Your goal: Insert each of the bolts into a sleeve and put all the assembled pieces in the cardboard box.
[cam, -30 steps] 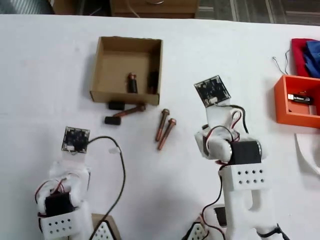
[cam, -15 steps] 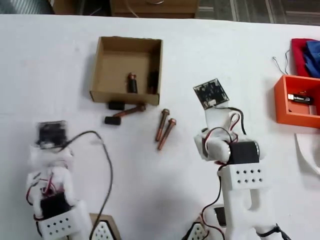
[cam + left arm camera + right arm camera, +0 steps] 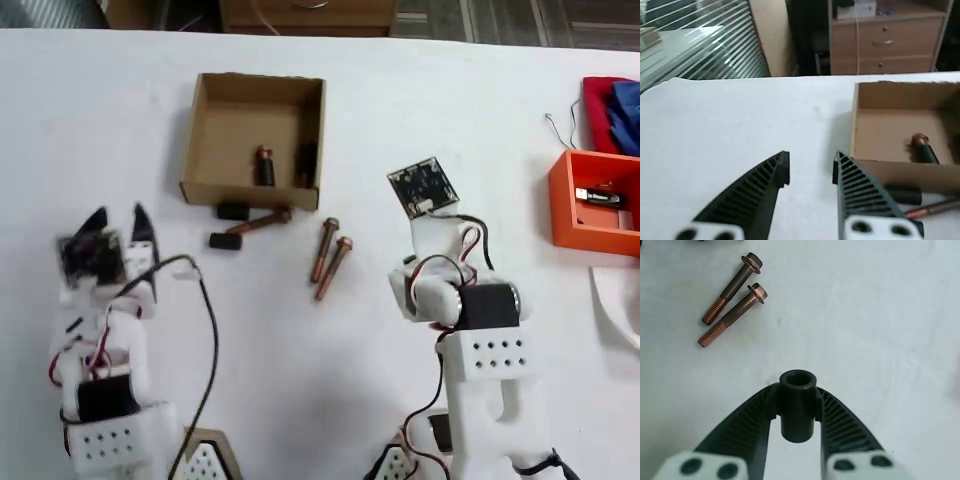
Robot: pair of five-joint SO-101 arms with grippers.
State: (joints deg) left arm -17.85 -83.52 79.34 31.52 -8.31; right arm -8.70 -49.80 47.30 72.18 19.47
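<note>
The cardboard box [image 3: 240, 118] stands at the back left and holds a bolt in a black sleeve [image 3: 264, 166] and another dark sleeve [image 3: 306, 160]. In front of it lie two black sleeves [image 3: 232, 211] [image 3: 225, 241] and a copper bolt [image 3: 263, 221]. Two more bolts [image 3: 324, 247] [image 3: 336, 267] lie side by side to the right. My left gripper [image 3: 117, 215] is open and empty, left of the sleeves, pointing toward the box [image 3: 900, 95]. My right gripper [image 3: 796, 389] is shut on an upright black sleeve [image 3: 797, 412], to the right of the two bolts [image 3: 733, 287] [image 3: 733, 315].
An orange tray [image 3: 565, 205] holding a small dark item sits at the right edge, with red and blue cloth [image 3: 612, 110] behind it. A black cable [image 3: 205, 330] trails from the left arm. White tabletop lies between the two arms.
The left arm has swung to the left and stretched forward, and its open fingers now show in the high view. The right arm and the parts on the table have stayed put.
</note>
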